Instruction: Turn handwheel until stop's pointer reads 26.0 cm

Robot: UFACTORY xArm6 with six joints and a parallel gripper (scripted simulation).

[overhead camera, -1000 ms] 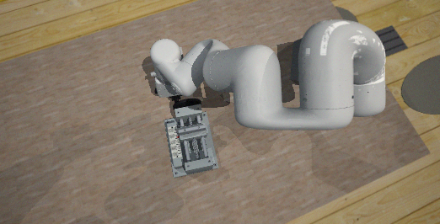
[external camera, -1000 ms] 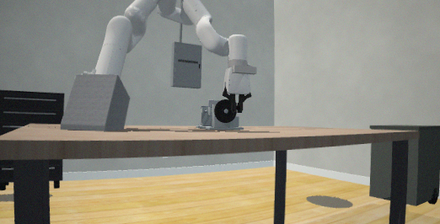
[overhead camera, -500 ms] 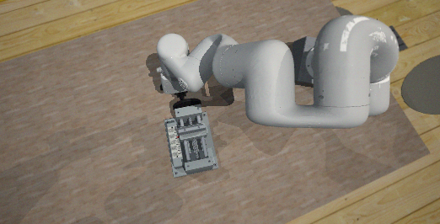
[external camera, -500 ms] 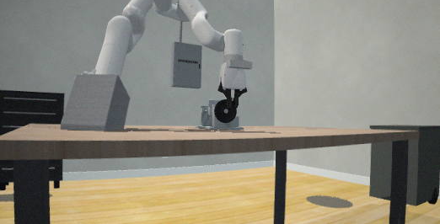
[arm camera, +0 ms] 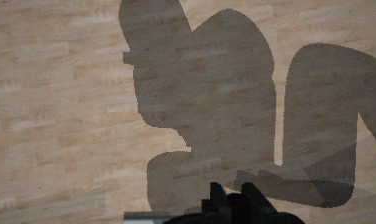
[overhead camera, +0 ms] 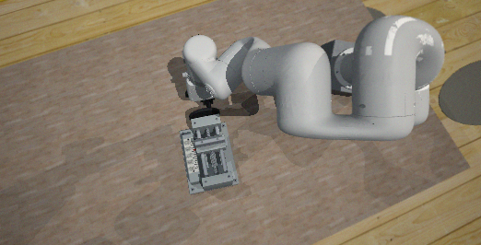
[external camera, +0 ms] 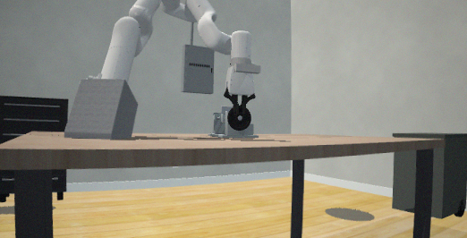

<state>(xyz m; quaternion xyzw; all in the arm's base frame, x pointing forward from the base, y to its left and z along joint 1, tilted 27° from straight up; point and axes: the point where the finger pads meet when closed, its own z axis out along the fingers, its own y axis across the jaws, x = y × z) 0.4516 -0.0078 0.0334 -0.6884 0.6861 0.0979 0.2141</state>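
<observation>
A small grey lead-screw fixture (overhead camera: 210, 160) (external camera: 222, 126) stands on the wooden table (overhead camera: 92, 112) (external camera: 179, 147). Its black handwheel (overhead camera: 200, 113) (external camera: 239, 120) sits at the end nearest the arm. A white scale strip (overhead camera: 188, 151) runs along the fixture's left side, and the stop (overhead camera: 210, 146) sits about mid-way along the screws; the pointer's reading is too small to tell. My gripper (overhead camera: 206, 103) (external camera: 240, 106) (arm camera: 230, 202) points straight down and is shut on the top of the handwheel. The wrist view shows only the dark fingertips, a sliver of the wheel (arm camera: 239, 219), a pale grey edge of the fixture and shadows on the table.
The arm's grey pedestal (external camera: 100, 109) stands at the table's left rear. A grey box (external camera: 198, 69) hangs behind the fixture. A dark drawer unit (external camera: 27, 118) stands left of the table and a grey cabinet (external camera: 431, 172) stands to its right on the floor.
</observation>
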